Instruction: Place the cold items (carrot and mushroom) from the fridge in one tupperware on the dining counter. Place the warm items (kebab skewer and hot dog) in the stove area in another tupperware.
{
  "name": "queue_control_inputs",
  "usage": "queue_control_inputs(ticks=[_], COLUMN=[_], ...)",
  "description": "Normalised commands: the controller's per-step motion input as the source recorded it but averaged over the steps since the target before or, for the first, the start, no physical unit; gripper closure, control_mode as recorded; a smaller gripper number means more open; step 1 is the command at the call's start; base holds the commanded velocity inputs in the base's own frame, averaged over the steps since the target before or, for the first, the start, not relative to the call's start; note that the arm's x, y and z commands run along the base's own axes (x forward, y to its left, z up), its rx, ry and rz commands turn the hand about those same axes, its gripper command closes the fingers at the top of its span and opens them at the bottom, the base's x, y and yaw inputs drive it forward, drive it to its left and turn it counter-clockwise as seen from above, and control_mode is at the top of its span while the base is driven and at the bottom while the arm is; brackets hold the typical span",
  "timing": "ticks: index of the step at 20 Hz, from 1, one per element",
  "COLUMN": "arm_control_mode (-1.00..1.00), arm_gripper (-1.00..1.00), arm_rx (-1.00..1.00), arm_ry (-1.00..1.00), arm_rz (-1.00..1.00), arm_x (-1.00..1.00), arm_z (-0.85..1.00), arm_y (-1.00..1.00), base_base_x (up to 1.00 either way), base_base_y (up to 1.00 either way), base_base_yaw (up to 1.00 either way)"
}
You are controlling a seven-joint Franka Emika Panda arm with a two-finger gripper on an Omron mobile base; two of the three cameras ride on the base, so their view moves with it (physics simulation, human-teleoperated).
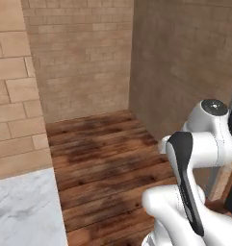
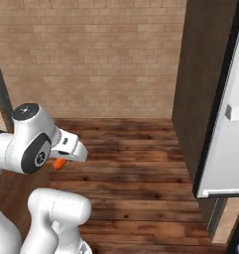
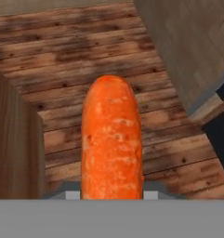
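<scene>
- The carrot [image 3: 112,139] is nearest the lens in the hand view: a bright orange, blunt-ended root with paler mottled streaks along its skin, rising from the bottom edge and pointing away from the camera.
- The gripper [image 3: 112,194] is closed narrowly on the carrot's lower end; its finger tips barely show at either side of the root.
- In the right base view the carrot [image 2: 59,163] shows as a small orange tip poking out under the white hand, held in the air above the wooden floor [image 2: 136,173].
- No brand, label or writing can be read anywhere.
- The floor planks are dark, reddish-brown and streaked.
- A brick wall [image 1: 79,53] stands behind the floor.
- A corner of a white-grey marbled bench [image 1: 23,211] sits at the lower left of the left base view.
- On the right of the right base view stands a tall dark panel [image 2: 200,84], with a pale grey door [image 2: 230,149] just beside it.
</scene>
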Motion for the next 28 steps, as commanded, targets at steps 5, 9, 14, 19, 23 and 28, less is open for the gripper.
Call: queue_control_inputs(ticks=[5, 9, 14, 19, 23, 28], arm_control_mode=[1.0, 1.0, 1.0, 1.0, 1.0, 1.0], arm_gripper=[1.0, 1.0, 1.0, 1.0, 1.0, 1.0], arm_rx=[0.0, 0.0, 0.0, 0.0, 0.0, 0.0], arm_ry=[0.0, 0.0, 0.0, 0.0, 0.0, 0.0], arm_rz=[0.0, 0.0, 0.0, 0.0, 0.0, 0.0], arm_x=[0.0, 0.0, 0.0, 0.0, 0.0, 0.0], arm_z=[0.0, 0.0, 0.0, 0.0, 0.0, 0.0], arm_y=[0.0, 0.0, 0.0, 0.0, 0.0, 0.0], base_base_x=[-0.02, 0.1, 0.84, 1.0, 1.0, 1.0], base_base_y=[0.0, 0.0, 0.0, 0.01, 0.03, 0.0], base_base_yaw=[0.6, -0.02, -0.13, -0.04, 0.0, 0.0])
